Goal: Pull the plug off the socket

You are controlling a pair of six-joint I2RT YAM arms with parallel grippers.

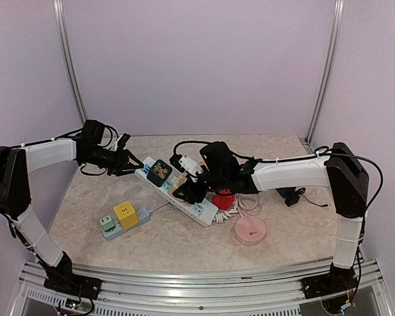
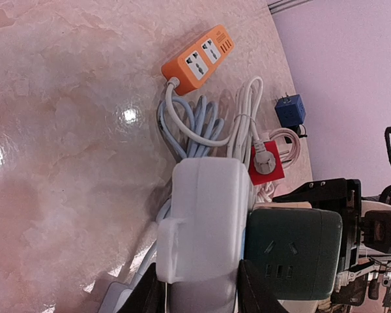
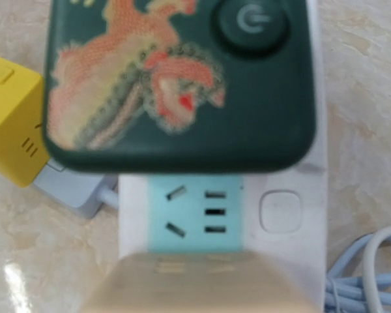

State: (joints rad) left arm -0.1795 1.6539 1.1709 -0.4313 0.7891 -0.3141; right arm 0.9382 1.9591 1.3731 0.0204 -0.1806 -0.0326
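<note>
Your left hand [image 1: 128, 162] clamps the end of the white power strip [image 2: 205, 215]. Your right hand [image 1: 186, 187] sits at the beige plug [image 3: 195, 287], and you cannot tell whether it grips.

A beige, marble-patterned desk [image 1: 184, 247] carries most things. A long white power strip [image 1: 201, 210] is held slantwise above the middle, with a shorter pale strip [image 1: 142, 214] at front left. On the right are a red square socket [image 1: 224, 201] among coiled cords [image 1: 250, 203], a pink round disc [image 1: 250, 230], a blue cube adapter [image 2: 290, 109] and an orange strip [image 2: 199, 59].
</note>
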